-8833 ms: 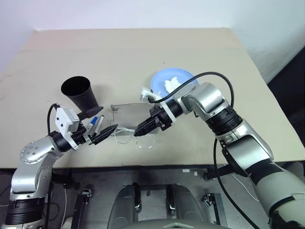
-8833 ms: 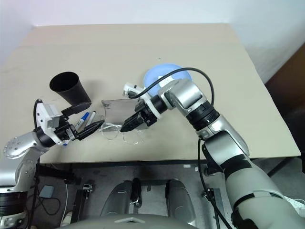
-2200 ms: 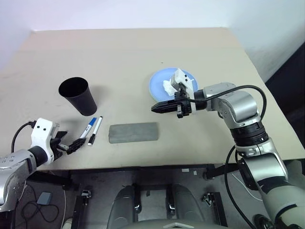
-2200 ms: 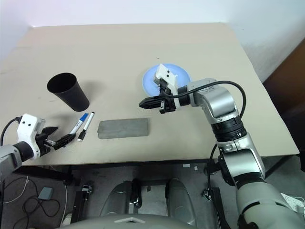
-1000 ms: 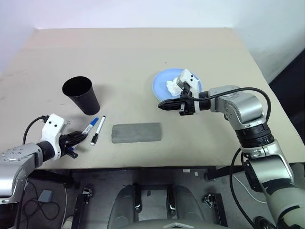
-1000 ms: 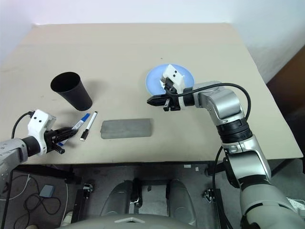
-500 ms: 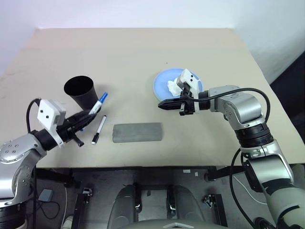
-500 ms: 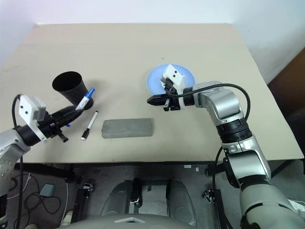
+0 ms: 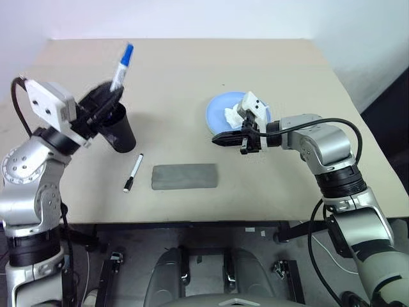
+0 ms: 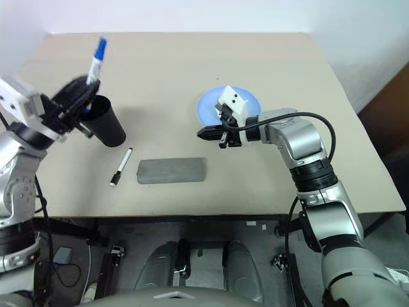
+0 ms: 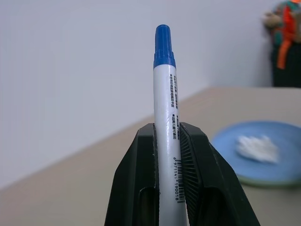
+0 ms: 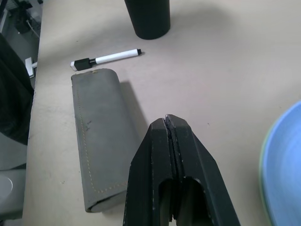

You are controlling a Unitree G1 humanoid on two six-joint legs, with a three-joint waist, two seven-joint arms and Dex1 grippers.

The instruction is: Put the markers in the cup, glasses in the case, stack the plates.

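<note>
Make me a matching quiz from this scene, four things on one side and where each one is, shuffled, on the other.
Things:
1. blue marker
2. black marker
3. tissue
4. grey case

Places:
A. lying shut on the table, near its front edge
B. on the blue plate
C. clamped in the left gripper, cap up
D. flat on the table between the cup and the case

Pairs: 1-C, 2-D, 3-B, 4-A
</note>
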